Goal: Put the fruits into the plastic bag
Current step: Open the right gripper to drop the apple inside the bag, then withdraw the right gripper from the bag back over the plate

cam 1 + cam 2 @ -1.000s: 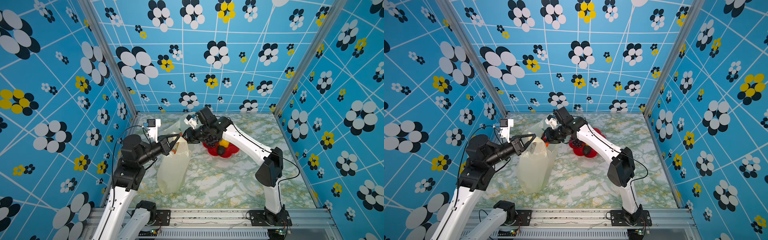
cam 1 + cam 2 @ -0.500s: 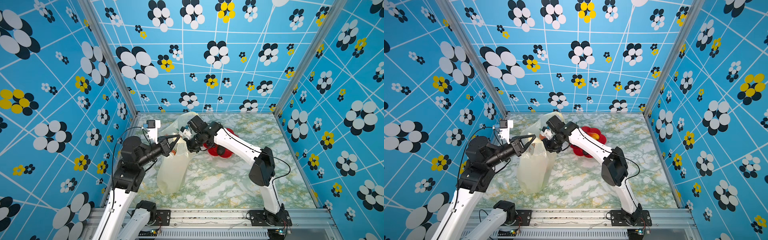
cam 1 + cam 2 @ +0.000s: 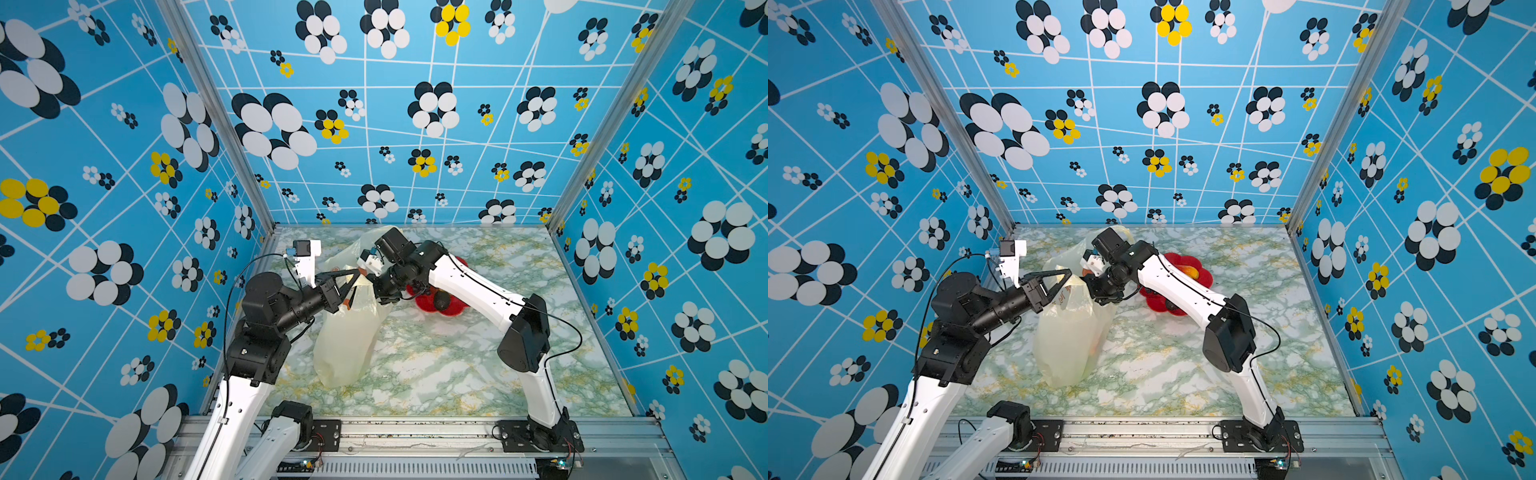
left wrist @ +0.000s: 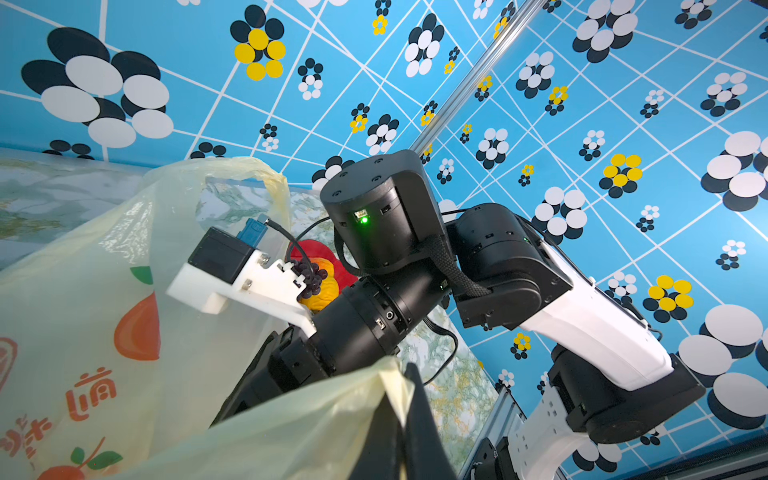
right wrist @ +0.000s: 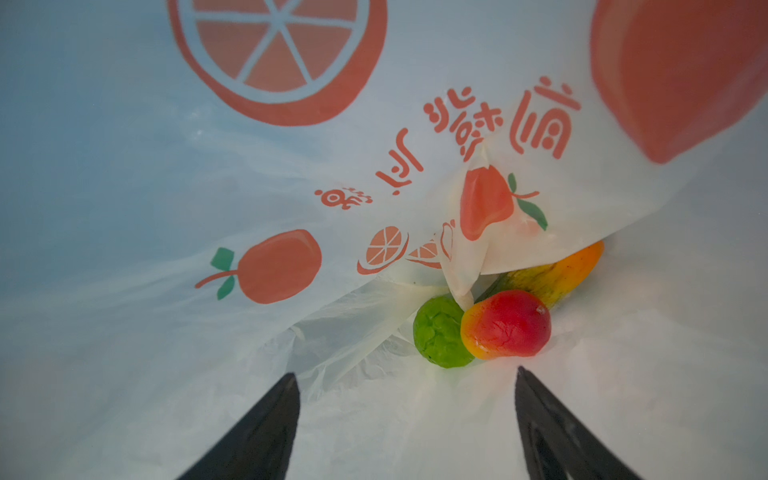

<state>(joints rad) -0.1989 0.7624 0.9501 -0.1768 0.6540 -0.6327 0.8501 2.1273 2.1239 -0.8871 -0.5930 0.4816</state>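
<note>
The right gripper (image 5: pixel 405 424) is inside the plastic bag (image 3: pixel 349 345), jaws wide apart, holding nothing. A mango (image 5: pixel 505 324) and lime (image 5: pixel 440 332) lie deeper in the bag. The left gripper (image 3: pixel 347 286) pinches the bag's rim. More fruit waits on the red plate (image 3: pixel 1200 270), beside the bag, nearer the right arm

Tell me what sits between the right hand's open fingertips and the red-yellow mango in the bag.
Nothing: in the right wrist view only bare plastic bag lies between the right hand and the mango.
</note>
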